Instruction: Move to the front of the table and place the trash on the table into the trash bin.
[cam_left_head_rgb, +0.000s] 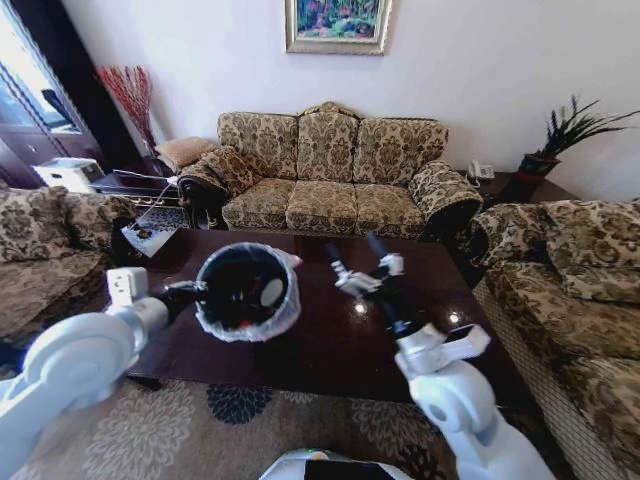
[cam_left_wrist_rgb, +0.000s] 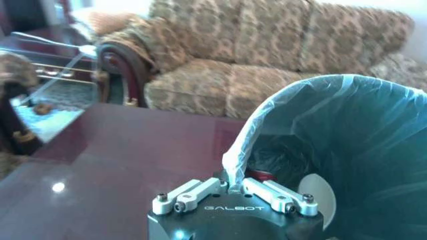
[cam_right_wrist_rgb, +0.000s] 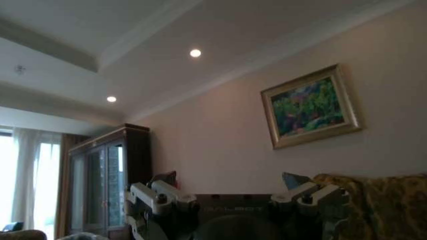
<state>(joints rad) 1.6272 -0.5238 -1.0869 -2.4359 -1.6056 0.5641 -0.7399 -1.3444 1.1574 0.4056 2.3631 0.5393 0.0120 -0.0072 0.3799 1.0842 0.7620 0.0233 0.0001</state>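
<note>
A living room with patterned sofas surrounds the dark glossy tabletop (cam_left_head_rgb: 330, 350). The trash bin (cam_left_head_rgb: 247, 290) sits tilted above it — the left gripper (cam_left_wrist_rgb: 233, 189) has its fingers pinched on the bag-lined rim, trash (cam_left_head_rgb: 270, 291) visible inside. Beside the bin, the right gripper (cam_left_head_rgb: 360, 270) hangs raised, fingers spread wide.

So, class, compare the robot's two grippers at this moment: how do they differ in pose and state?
The left gripper is shut on the trash bin, pinching its bag-lined rim; the right gripper is open and holds nothing. The left slants downward at the bin's side, while the right tilts upward, its camera facing wall and ceiling. Both are above the table.
</note>
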